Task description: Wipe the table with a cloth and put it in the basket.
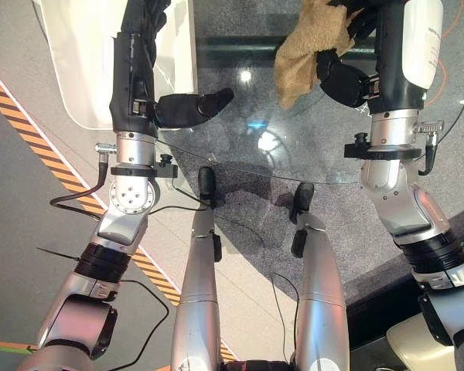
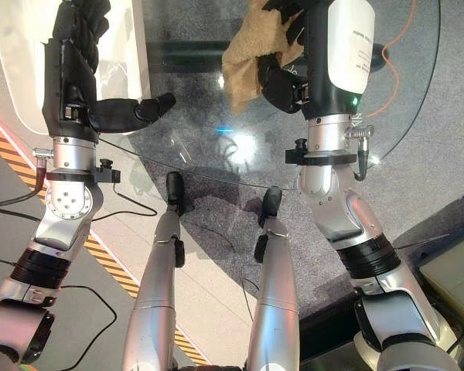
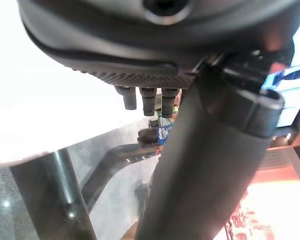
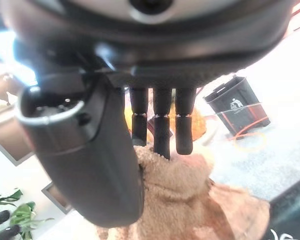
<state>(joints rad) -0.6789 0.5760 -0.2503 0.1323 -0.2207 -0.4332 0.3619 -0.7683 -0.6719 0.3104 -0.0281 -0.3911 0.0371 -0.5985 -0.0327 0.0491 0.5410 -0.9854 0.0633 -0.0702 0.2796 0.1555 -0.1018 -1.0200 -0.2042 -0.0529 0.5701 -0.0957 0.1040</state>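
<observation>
1. We saw the right hand point(image 2: 282, 81) over the far part of the round glass bench point(image 2: 387, 131), its thumb and fingers point(image 4: 162, 127) curled into a tan cloth point(image 2: 243, 58)
2. The cloth was bunched in that grip, and its loose end hung down on the side toward the left hand, above the glass
3. In the right wrist view the cloth point(image 4: 190, 200) sat pressed between the thumb and the fingers, with folds spilling out past them
4. The left hand point(image 1: 189, 108) was over the bench's left edge, thumb stretched out toward the middle of the glass and holding nothing; its fingers point(image 3: 149, 100) looked relaxed and loosely spread in the left wrist view
5. The two hands were well apart, with bare glass between them
6. Under the left hand, on the bench's left part, stood a white rounded basket
7. Through the glass we saw grey speckled floor point(image 1: 240, 201), and a yellow-and-black striped line point(image 1: 31, 131) ran across the floor to the left of the bench
</observation>
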